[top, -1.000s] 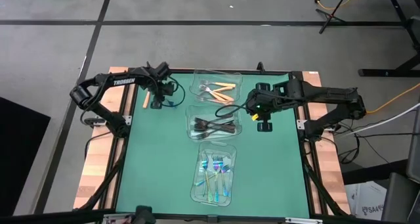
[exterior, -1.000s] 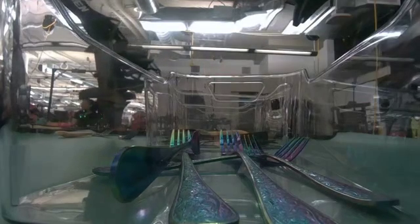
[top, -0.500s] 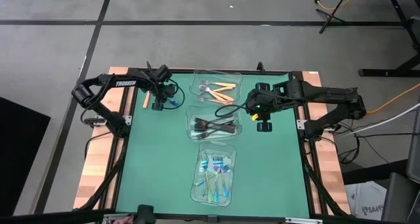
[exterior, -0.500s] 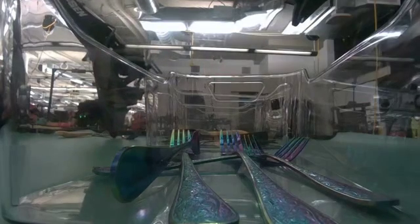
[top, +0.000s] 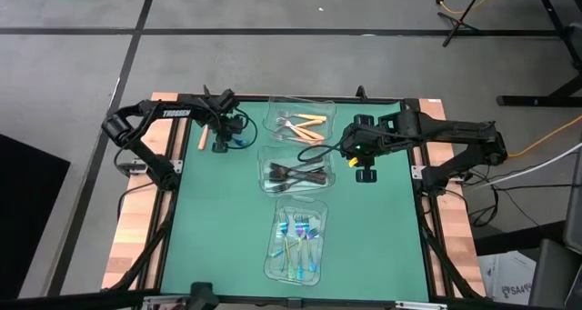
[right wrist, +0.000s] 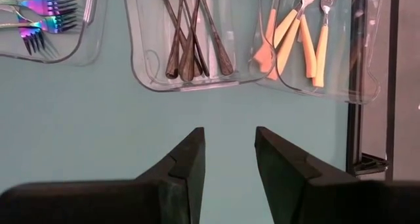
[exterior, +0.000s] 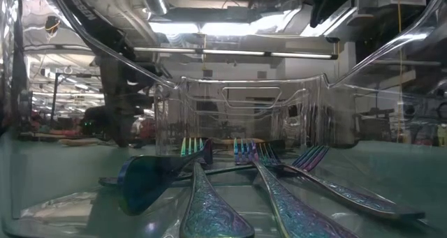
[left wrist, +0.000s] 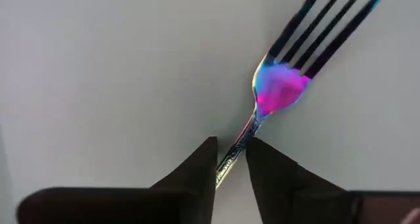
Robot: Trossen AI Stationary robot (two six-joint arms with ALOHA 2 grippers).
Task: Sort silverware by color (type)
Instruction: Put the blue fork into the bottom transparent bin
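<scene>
My left gripper [top: 221, 145] stands at the table's far left, pointing down, closing on an iridescent blue-teal fork [left wrist: 282, 86] that lies flat on the green table [top: 218, 219]. Its tines point away from the fingers. Over the table's far right my right gripper [right wrist: 230, 152] hovers open, holding nothing. Three clear containers run down the middle. The far one holds orange-handled forks [top: 302, 125], the middle one dark forks [top: 296, 174], and the near one iridescent forks [top: 297, 237]. My left gripper is closing on the fork's thin handle [left wrist: 231, 159], just behind the neck, between its two fingertips. The fingers come from above, pointing down, and the handle runs slantwise through the gap between them. The fork lies on the table, with head and tines clear of the fingers.
An orange stick-like piece [top: 202, 139] lies at the table's far left edge beside my left gripper. The low view looks through the near container's clear wall [exterior: 391, 49] at the iridescent forks [exterior: 265, 175]. Bare green mat spreads left and right of the containers.
My left gripper has sunk toward the table at the far left, onto the iridescent fork. The fork lies where it was.
</scene>
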